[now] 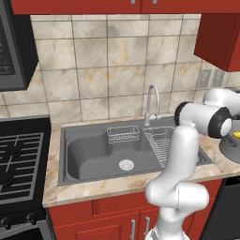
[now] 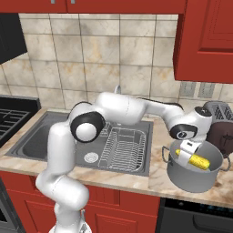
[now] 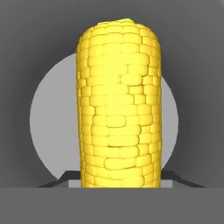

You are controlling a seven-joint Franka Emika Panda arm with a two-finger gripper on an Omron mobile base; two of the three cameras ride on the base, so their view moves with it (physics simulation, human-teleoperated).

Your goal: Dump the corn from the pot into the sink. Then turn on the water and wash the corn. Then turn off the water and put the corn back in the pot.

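One small yellow corn cob (image 2: 200, 160) was held up in the mouth of the single round grey metal pot (image 2: 193, 176), which stood on the counter right of the dark grey rectangular sink (image 1: 93, 152). The gripper (image 2: 188, 151) reached into the pot; its jaws gripped the cob. The cob looked light, stiff and bumpy, best pinched across its middle

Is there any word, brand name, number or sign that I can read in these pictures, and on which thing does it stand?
None: no view shows readable text.
The pot, the corn, the toaster and the sink bear no label.
The wall outlets and the stove knobs are plain, with no marks to make out.
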